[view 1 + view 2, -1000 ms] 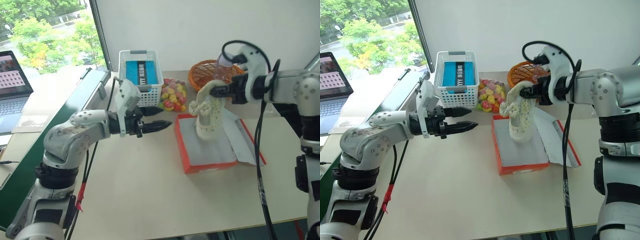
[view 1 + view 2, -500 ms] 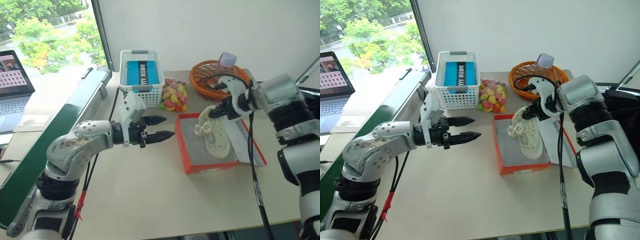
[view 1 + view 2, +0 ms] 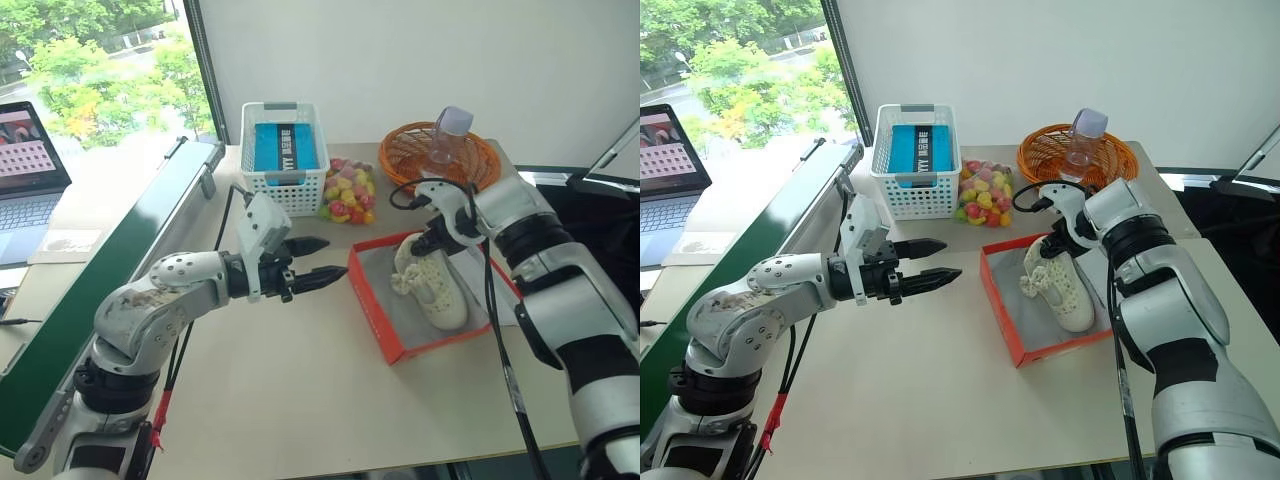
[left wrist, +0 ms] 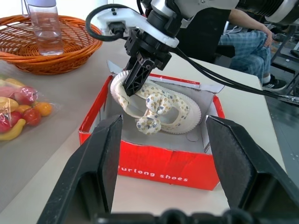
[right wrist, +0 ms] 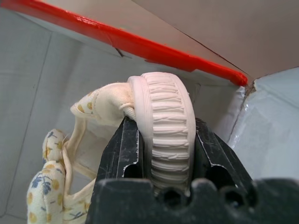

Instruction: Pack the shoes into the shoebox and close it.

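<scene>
One shoe lies inside the shoebox (image 3: 378,315), right of centre in the left eye view, its sole along the box's grey floor and its bow-trimmed top facing the frame's left. The box sits open on the worktop (image 3: 300,400), red walls upright; its lid is folded out toward the frame's right, behind the right arm. The right hand (image 3: 428,243) reaches down into the box from the upper right and pinches the ribbed heel end of the shoe between its two black fingers (image 5: 122,149), the rubber rim squeezed in the gap. In the left wrist view the same hand (image 4: 133,84) is seen gripping the heel just above the box's far wall.

The left hand (image 3: 312,262) hovers over the worktop left of the box, level and pointing at it, its fingers part open with nothing between them.

Behind the box, a bag of toy fruit (image 3: 346,190) lies near the frame's centre top. A white mesh basket (image 3: 284,170) holding a blue packet stands to its left. A round orange wicker basket (image 3: 436,152) with a clear bottle (image 3: 446,134) in it stands at the upper right. A laptop (image 3: 28,160) is at the far left edge.
</scene>
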Robot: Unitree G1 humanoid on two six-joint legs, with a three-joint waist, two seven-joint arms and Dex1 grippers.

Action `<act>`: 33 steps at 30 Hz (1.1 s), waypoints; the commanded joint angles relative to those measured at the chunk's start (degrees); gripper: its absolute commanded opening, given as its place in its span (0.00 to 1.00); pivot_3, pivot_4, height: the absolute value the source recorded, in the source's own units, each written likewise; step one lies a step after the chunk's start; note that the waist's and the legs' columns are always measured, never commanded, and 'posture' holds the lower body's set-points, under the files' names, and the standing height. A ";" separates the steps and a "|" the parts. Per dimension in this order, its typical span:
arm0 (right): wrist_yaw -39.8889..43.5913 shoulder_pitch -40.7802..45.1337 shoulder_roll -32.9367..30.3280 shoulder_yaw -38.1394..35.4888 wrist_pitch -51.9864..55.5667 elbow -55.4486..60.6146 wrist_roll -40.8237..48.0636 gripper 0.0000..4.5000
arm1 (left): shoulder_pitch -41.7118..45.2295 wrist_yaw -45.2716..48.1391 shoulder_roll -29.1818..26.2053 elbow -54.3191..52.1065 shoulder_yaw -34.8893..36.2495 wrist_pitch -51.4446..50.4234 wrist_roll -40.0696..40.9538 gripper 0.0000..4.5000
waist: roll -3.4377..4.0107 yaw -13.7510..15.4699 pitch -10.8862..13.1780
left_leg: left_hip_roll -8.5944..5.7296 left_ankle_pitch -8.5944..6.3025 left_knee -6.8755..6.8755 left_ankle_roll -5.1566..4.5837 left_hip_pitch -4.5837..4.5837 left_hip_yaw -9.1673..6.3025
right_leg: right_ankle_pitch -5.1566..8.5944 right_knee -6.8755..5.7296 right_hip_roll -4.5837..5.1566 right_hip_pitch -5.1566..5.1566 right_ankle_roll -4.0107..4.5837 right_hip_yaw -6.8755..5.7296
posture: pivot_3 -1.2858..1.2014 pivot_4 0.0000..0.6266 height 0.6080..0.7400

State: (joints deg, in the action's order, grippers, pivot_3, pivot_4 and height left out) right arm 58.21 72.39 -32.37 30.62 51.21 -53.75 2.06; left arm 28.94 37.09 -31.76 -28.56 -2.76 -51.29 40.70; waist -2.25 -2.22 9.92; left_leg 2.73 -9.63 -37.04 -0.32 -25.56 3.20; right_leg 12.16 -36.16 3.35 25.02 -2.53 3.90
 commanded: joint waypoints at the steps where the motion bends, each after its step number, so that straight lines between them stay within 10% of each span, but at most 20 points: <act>1: 2.60 -1.53 0.74 -1.20 -1.44 -1.75 -1.92 0.40 | 0.28 -0.32 0.31 -2.30 0.47 0.65 0.58 0.67 | 0.00 0.01 0.00 | 0.00 0.00 0.00 0.00 0.01 0.00 | 0.00 0.00 0.00 -0.01 0.00 0.00 | 0.52 0.24 1.00; 9: 4.09 -2.44 1.91 -2.22 -0.13 -0.11 -3.81 0.99 | 0.17 -0.66 0.21 -2.71 0.12 0.52 0.56 0.67 | 0.00 -0.01 0.00 | -0.01 0.01 0.00 0.01 0.01 0.00 | 0.00 -0.04 0.00 0.01 0.00 0.00 | 0.52 0.24 1.00; 33: 1.82 -12.87 -6.77 -14.79 19.48 43.64 5.89 0.99 | 2.17 0.90 -0.24 -0.72 -0.92 1.18 -0.55 0.67 | 0.00 0.09 0.00 | -0.01 0.01 -0.02 0.02 0.01 0.00 | 0.00 -0.07 0.00 0.03 0.01 0.01 | 0.52 0.24 1.00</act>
State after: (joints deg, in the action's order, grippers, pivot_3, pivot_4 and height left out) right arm 61.07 59.61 -37.72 17.53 69.33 -13.38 7.21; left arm 30.18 37.53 -31.80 -28.28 -3.93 -51.23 40.35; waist -2.25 -2.13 9.93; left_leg 2.73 -9.62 -37.06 -0.31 -25.55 3.20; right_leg 12.16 -36.24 3.35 25.06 -2.52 3.91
